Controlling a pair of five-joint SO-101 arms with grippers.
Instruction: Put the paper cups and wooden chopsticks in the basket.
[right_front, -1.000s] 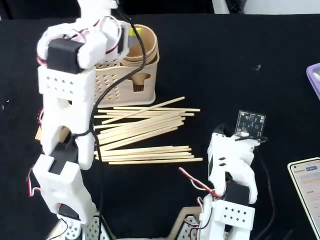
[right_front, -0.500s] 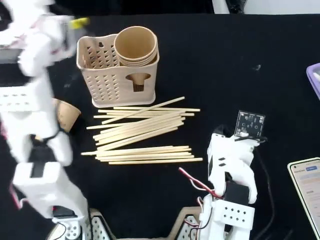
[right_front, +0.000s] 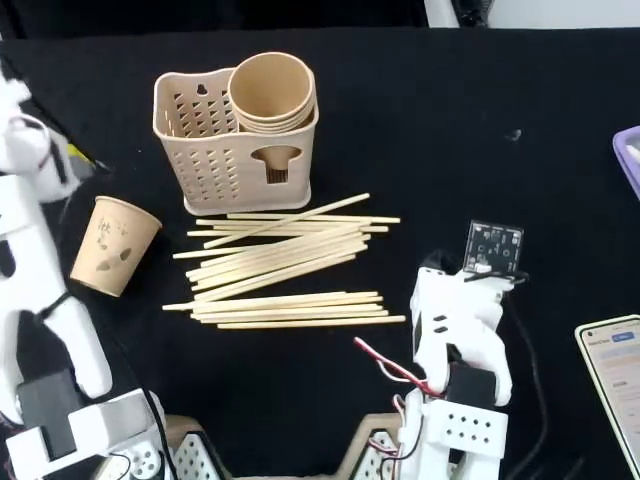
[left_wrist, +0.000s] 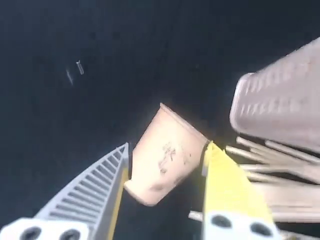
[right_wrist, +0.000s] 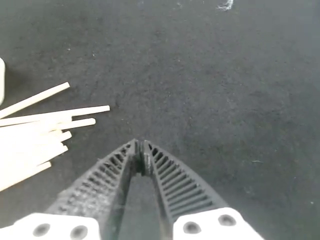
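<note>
A beige slotted basket (right_front: 210, 150) stands at the back of the black table with a stack of paper cups (right_front: 272, 92) in its right half. One more paper cup (right_front: 113, 246) lies on its side left of the basket's front. Several wooden chopsticks (right_front: 285, 262) lie in a loose pile in front of the basket. My left gripper (left_wrist: 167, 150) hangs open above the lying cup (left_wrist: 165, 155), which shows between its fingers, with the basket (left_wrist: 280, 102) beside it. My right gripper (right_wrist: 140, 152) is shut and empty over bare table, right of the chopstick ends (right_wrist: 45, 125).
A phone (right_front: 612, 370) lies at the right front edge. A purple object (right_front: 630, 155) sits at the right edge. The left arm (right_front: 35, 290) stands tall at the left edge; the right arm (right_front: 460, 350) is folded low at the front.
The left arm has swung away from over the basket toward the left edge. The basket and the lying cup, hidden behind it before, now show. The right arm has barely moved.
</note>
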